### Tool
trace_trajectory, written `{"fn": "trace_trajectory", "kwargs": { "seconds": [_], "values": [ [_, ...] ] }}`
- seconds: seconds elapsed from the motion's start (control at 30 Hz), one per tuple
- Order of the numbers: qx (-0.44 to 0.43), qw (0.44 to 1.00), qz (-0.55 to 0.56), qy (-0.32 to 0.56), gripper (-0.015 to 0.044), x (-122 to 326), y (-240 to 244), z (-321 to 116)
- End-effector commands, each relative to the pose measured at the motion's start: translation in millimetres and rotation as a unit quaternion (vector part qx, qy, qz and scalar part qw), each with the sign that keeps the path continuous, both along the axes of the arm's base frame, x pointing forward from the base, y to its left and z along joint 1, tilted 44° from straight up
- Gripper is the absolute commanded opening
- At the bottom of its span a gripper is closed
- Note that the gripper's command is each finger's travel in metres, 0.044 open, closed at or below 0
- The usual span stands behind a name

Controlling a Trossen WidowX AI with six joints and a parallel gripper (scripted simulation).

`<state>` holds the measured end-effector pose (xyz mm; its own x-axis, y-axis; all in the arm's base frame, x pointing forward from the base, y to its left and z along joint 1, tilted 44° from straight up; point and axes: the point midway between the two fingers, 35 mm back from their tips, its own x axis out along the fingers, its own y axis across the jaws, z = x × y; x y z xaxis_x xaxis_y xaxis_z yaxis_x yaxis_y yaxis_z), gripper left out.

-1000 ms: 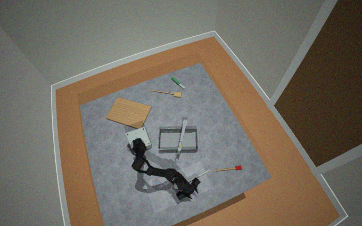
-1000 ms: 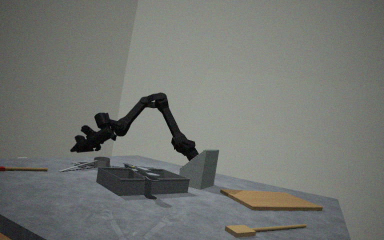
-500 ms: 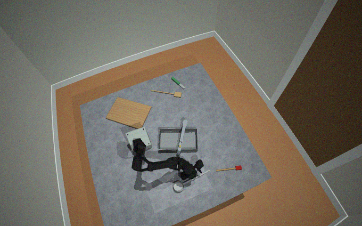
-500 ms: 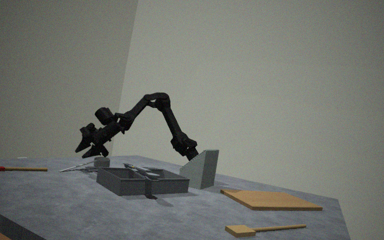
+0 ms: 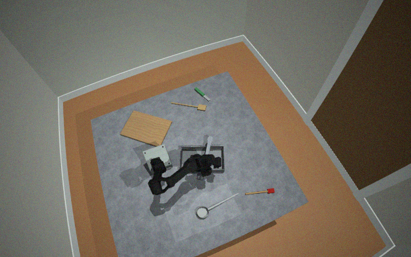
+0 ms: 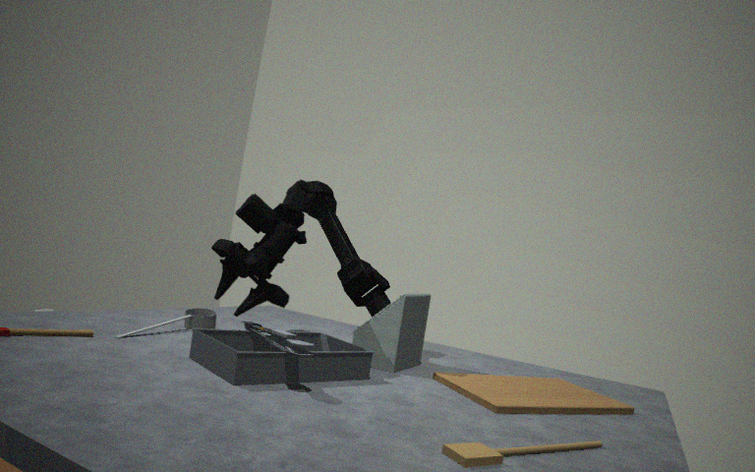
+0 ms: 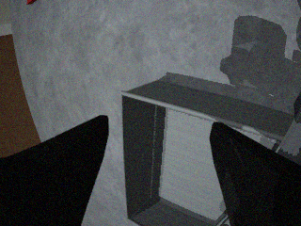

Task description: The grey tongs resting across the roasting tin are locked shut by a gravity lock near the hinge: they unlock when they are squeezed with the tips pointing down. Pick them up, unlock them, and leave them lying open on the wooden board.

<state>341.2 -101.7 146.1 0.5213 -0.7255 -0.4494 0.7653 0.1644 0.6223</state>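
The grey tongs (image 5: 208,144) (image 6: 301,342) rest across the roasting tin (image 5: 188,146) (image 6: 214,360) (image 7: 141,146). In the top view their broad end extends past the tin's upper rim, their narrow end shows below the lower rim, and the arm hides the middle. They look closed. My gripper (image 6: 225,306) (image 7: 161,127) is open and empty, tilted downward above the tin and tongs. In the wrist view its fingers stand apart over the tin's end; I cannot clearly make out the tongs there. The wooden board (image 5: 145,127) (image 6: 534,389) holds nothing.
A ladle (image 5: 202,212) (image 6: 200,319) and a red-headed tool (image 5: 271,190) lie below the tin in the top view. A wooden spatula (image 5: 201,107) (image 6: 473,453) and a green-handled tool (image 5: 199,91) lie above it. The pale arm base (image 5: 157,153) (image 6: 412,333) stands between tin and board.
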Motion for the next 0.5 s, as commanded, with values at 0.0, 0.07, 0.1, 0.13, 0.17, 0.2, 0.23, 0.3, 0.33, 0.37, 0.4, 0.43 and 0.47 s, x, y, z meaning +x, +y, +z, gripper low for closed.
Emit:
{"fn": "trace_trajectory", "kwargs": {
  "seconds": [0.0,0.07,0.1,0.13,0.17,0.2,0.23,0.3,0.33,0.37,0.4,0.43,0.47],
  "values": [
    [0.025,0.999,-0.027,-0.012,0.0260,-25.4,40.8,-32.8],
    [0.025,0.999,-0.042,-0.019,0.0260,-35.7,47.5,-40.1],
    [0.025,0.998,-0.052,-0.024,0.0260,-42.4,49.9,-45.0],
    [0.023,0.997,-0.062,-0.030,0.0260,-50.2,52.4,-50.1],
    [0.020,0.997,-0.071,-0.037,0.0260,-57.8,54.5,-54.5],
    [0.018,0.996,-0.076,-0.042,0.0260,-62.5,55.7,-57.0],
    [0.017,0.996,-0.078,-0.044,0.0260,-64.1,56.1,-57.8],
    [0.017,0.996,-0.078,-0.044,0.0260,-64.1,56.1,-57.8],
    [0.017,0.996,-0.078,-0.044,0.0260,-64.1,56.1,-57.8],
    [0.017,0.996,-0.078,-0.044,0.0260,-64.1,56.1,-57.8],
    [0.017,0.996,-0.078,-0.044,0.0260,-63.3,56.5,-58.2],
    [0.017,0.996,-0.078,-0.044,0.0260,-61.6,57.5,-59.1],
    [0.017,0.996,-0.078,-0.044,0.0260,-59.0,59.1,-60.5]
  ]
}}
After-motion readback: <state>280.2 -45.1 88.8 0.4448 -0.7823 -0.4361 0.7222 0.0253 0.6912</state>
